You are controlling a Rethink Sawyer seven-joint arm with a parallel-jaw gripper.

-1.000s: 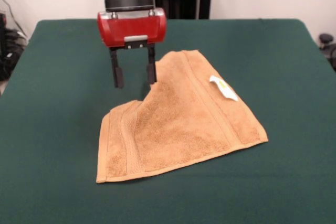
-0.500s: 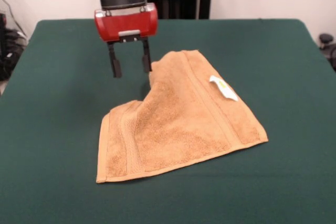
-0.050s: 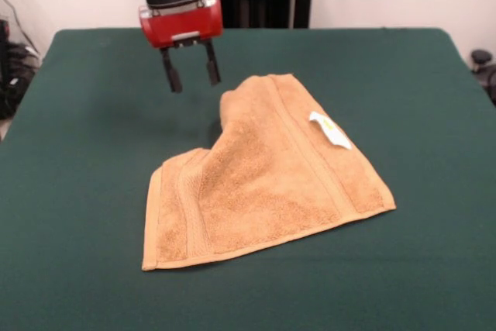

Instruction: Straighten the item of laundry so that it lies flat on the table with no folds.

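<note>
1. While the gripper (image 3: pixel 191 74) is hanging in the air up around 11 o'clock of the scene, its two black fingers (image 3: pixel 174 76) are standing spread wide apart with nothing between them.
2. It's sitting clear of the towel (image 3: pixel 267 172), off the cloth's 11 o'clock side and above the table (image 3: pixel 77 191), not touching either one as far as I can tell.
3. The red body and black arm are coming down from the top edge, tilted a little.
4. The towel is lying roughly mid-table, and it's not looking flat at all: the corner nearest the gripper is curling over itself, so the outline is making a notch on that side.
5. Woven border bands are running along the 9 o'clock edge and again diagonally through the 2 o'clock part.
6. A small white label (image 3: pixel 330 129) is sticking out on the cloth at about 2 o'clock of the towel's middle.
7. The corners at 7 and 4 o'clock are lying flat on the green felt.
8. Green surface is showing all round the towel, with the cloth well away from every table edge.
</note>
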